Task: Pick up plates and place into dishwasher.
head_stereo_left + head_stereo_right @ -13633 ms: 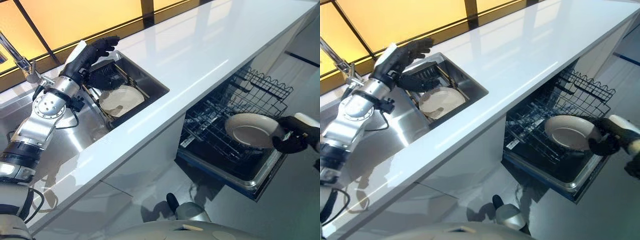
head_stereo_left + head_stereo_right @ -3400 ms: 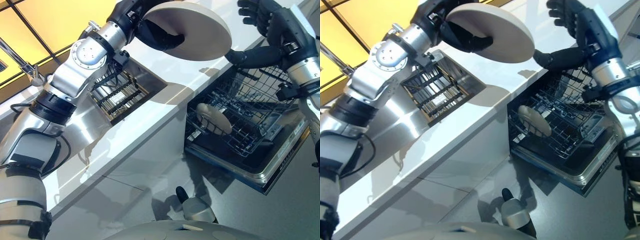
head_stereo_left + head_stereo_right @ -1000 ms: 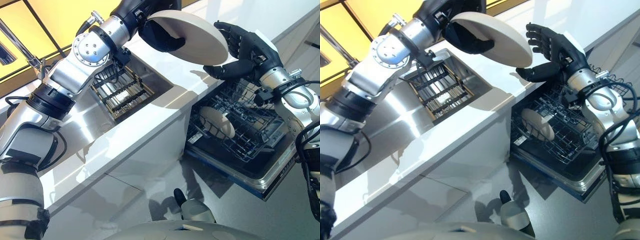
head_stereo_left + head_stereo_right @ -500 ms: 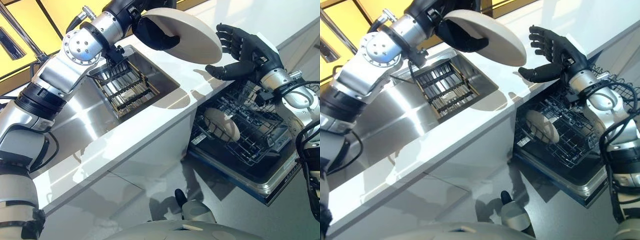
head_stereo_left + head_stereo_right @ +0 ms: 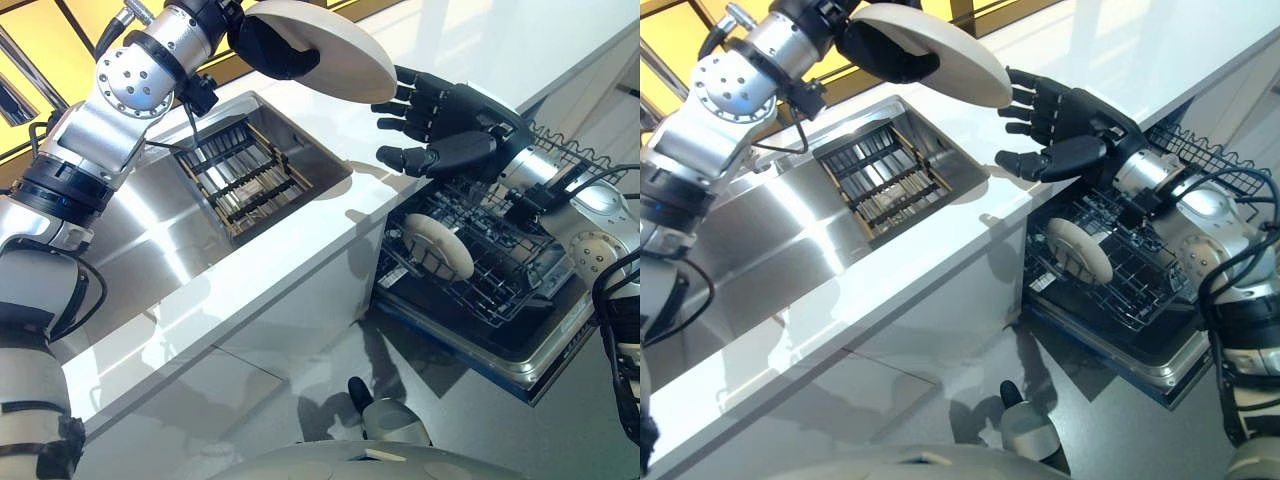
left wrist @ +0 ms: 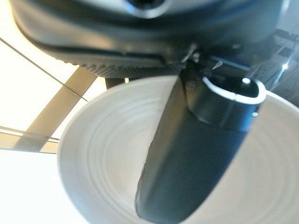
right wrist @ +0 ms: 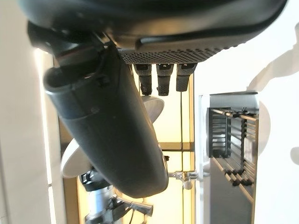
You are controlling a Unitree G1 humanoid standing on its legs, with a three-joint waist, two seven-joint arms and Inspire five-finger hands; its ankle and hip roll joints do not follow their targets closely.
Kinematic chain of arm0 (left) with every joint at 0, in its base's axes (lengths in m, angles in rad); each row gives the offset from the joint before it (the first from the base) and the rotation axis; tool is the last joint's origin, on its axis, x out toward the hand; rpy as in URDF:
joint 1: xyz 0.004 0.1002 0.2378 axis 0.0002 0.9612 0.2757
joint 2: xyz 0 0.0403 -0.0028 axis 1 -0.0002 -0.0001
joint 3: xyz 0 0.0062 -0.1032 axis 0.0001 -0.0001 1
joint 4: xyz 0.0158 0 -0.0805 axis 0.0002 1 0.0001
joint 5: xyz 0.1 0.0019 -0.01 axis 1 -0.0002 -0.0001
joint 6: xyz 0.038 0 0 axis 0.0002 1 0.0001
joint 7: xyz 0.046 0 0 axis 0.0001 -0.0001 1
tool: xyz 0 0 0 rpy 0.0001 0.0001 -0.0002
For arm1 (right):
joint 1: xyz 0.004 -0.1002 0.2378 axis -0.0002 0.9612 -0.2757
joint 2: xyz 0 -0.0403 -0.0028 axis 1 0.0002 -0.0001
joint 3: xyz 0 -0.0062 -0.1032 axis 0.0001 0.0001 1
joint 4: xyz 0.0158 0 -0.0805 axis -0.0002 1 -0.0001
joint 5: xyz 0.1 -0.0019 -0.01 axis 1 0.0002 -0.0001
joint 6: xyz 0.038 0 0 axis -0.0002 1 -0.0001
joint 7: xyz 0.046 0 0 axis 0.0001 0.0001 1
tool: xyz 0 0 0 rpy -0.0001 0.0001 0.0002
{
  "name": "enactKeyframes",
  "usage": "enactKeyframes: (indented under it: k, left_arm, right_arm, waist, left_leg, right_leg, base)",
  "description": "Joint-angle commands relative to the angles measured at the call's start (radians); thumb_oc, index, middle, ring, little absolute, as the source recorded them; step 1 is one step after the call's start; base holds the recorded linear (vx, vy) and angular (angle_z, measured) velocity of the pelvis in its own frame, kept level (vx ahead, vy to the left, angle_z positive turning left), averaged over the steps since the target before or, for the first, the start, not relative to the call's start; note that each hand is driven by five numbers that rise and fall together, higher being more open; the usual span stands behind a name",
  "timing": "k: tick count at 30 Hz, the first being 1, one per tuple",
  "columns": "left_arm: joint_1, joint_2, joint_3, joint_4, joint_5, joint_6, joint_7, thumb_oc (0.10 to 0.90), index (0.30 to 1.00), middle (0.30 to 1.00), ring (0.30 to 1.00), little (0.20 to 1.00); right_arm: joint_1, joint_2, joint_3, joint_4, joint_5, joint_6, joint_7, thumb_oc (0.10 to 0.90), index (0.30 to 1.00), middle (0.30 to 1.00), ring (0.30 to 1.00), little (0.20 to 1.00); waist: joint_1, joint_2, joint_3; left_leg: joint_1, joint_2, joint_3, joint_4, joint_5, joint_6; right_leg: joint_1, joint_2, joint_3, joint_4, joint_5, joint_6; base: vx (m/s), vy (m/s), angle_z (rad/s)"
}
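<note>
Two plates are in play: in the left eye view the left hand (image 5: 268, 45) holds a cream plate (image 5: 322, 48) aloft over the counter's (image 5: 300, 250) far edge beside the sink (image 5: 245, 175), while another plate (image 5: 438, 246) stands in the dishwasher rack (image 5: 500, 270). The step is a handover; the right hand (image 5: 445, 130), fingers spread wide, has closed in since a second ago and must next grip the rim. The left wrist view shows the thumb (image 6: 187, 154) pressed across the plate's face

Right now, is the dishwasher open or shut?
Open: the dishwasher rack is pulled out below the counter, with one plate standing in it.
</note>
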Motion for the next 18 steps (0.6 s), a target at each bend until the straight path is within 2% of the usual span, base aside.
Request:
enactKeyframes:
  k: [1, 3, 10, 18]
  left_arm:
    - [-0.160, 0.049, -0.005, 0.096, -0.004, -0.089, 0.103, 0.100, 0.300, 0.300, 0.300, 0.200]
    - [-0.160, 0.045, -0.007, 0.112, -0.001, -0.086, 0.110, 0.100, 0.300, 0.300, 0.300, 0.200]
    - [-0.140, 0.012, -0.004, 0.146, -0.070, -0.083, 0.061, 0.100, 0.300, 0.300, 0.300, 0.200]
    - [-0.101, -0.022, 0.013, 0.124, -0.079, -0.061, 0.046, 0.100, 0.300, 0.300, 0.300, 0.200]
  right_arm:
    - [-0.051, -0.019, -0.058, -0.045, 0.116, -0.074, 0.055, 0.800, 0.900, 0.900, 0.900, 0.900]
    - [-0.055, -0.027, -0.058, -0.051, 0.127, -0.071, 0.059, 0.800, 0.900, 0.900, 0.900, 0.900]
    - [-0.066, -0.058, -0.077, -0.031, 0.068, -0.135, 0.021, 0.800, 0.900, 0.900, 0.900, 0.900]
    - [-0.113, -0.066, -0.081, -0.004, 0.024, -0.197, -0.048, 0.800, 0.900, 0.900, 0.900, 0.900]
  waist:
    - [0.005, -0.033, -0.198]
    - [0.001, -0.033, -0.200]
    - [-0.016, -0.033, -0.200]
    - [-0.013, -0.034, -0.204]
  left_leg:
    - [-0.063, -0.008, 0.001, 0.002, 0.033, 0.027]
    - [-0.062, -0.007, 0.006, 0.002, 0.034, 0.027]
    - [-0.055, -0.006, 0.019, 0.002, 0.031, 0.028]
    - [-0.053, -0.006, 0.016, 0.002, 0.030, 0.029]
  right_leg:
    - [0.054, -0.002, -0.010, 0.005, -0.047, 0.075]
    - [0.054, -0.002, -0.008, 0.005, -0.048, 0.074]
    - [0.053, 0.001, 0.003, 0.007, -0.047, 0.073]
    - [0.058, 0.002, 0.007, 0.008, -0.049, 0.072]
  base:
    - [0.00, 0.000, 0.00]
    - [0.00, 0.000, 0.00]
    - [0.00, 0.009, -0.09]
    - [0.00, 0.002, -0.01]
